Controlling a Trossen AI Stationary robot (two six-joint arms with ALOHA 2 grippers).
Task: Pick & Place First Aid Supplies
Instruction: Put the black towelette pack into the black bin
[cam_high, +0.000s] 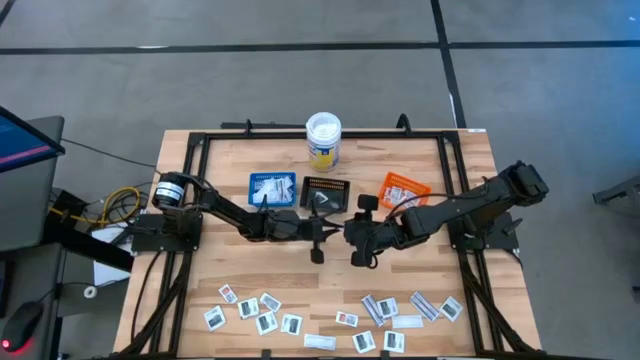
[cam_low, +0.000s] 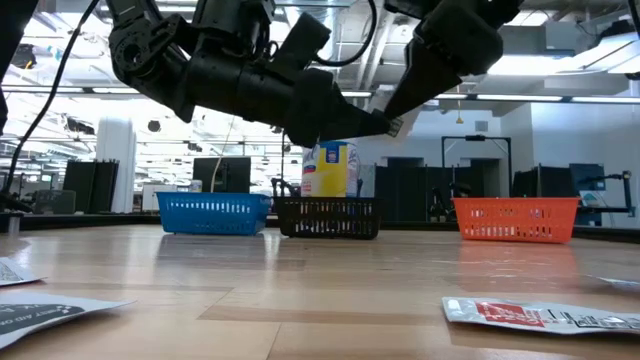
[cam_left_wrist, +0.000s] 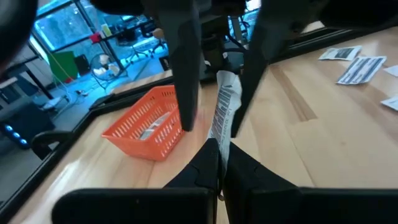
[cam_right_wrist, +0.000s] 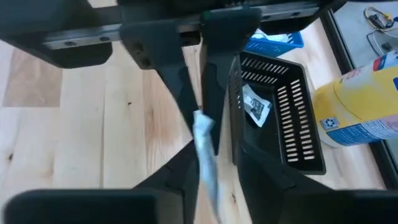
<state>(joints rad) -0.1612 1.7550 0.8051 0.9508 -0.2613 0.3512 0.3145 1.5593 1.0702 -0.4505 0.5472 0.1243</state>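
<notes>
At mid-frame in the high view, the left gripper (cam_high: 318, 236) pinches a narrow striped packet (cam_left_wrist: 222, 112) between pressed-together fingers. The right gripper (cam_high: 352, 240) meets it, jaws spread around the same packet. More packets (cam_high: 330, 312) lie scattered along the table's (cam_high: 230, 165) lower edge.

Smooth wooden table (cam_high: 240, 270), perforated plastic trays (cam_low: 515, 220)

Two matte-black jointed arms, each ending in two slim dark fingers. Left arm (cam_high: 225, 208): silver ring at its base joint. Right arm (cam_high: 470, 200): blocky black housings, black cabling.
</notes>
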